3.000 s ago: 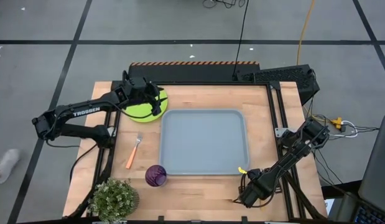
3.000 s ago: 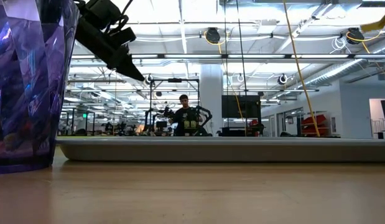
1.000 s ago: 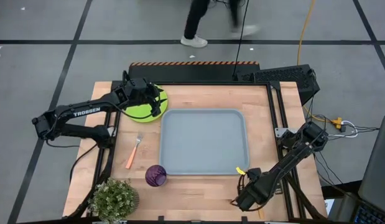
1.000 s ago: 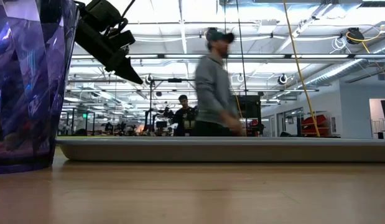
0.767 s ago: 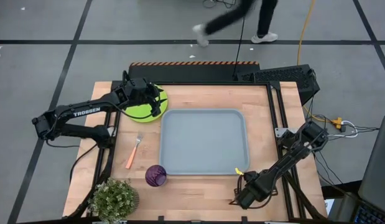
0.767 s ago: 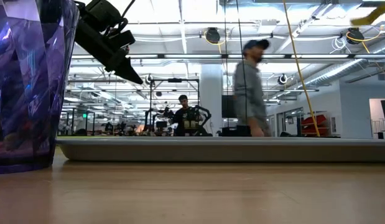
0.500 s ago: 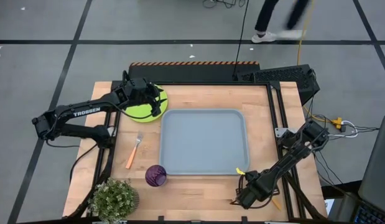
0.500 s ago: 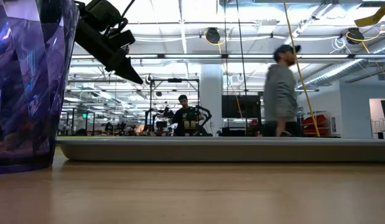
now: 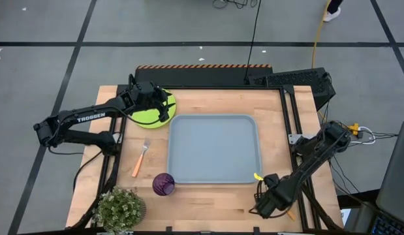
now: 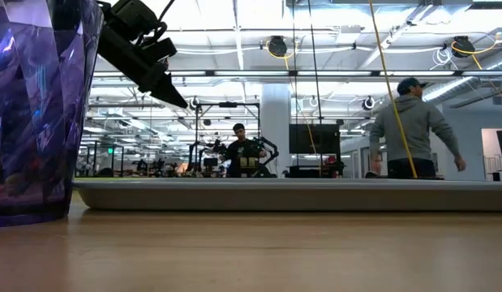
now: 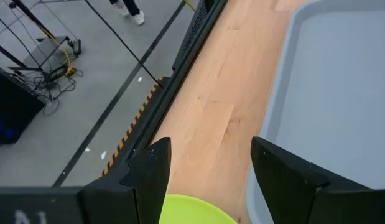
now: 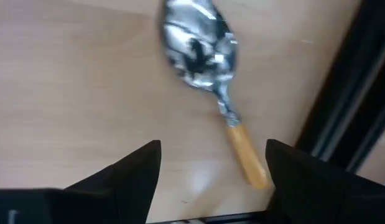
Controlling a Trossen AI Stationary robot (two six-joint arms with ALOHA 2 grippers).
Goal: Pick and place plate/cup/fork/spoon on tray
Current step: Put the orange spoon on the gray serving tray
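Left to right, all places given relative to the tray (image 9: 213,149). At the tray's far-left corner: plate (image 9: 148,115), lime-green, flat on the wood, with left gripper (image 9: 164,109) poised directly over it, fingers spread wide in the left wrist view, nothing between them, plate rim just visible under the tips. Left of the tray: fork (image 9: 139,158), long axis roughly parallel to the tray's left edge, tines pointing away from the near edge; nearer the left arm. At the tray's near-left corner: cup (image 9: 164,184), upright, just beside the rim, not on it. Tray itself bare, holding none of the four pieces. Off the tray's near-right corner: right gripper (image 9: 265,205), low over the wood, fingers wide apart and empty. In the right wrist view: spoon (image 12: 212,78) lying flat on the table ahead of the fingers, between their lines, touched by neither, bowl farther from the gripper, orange handle slanting back toward one finger. Likely next: regrasp of spoon by the right arm, across the handle's narrow axis.
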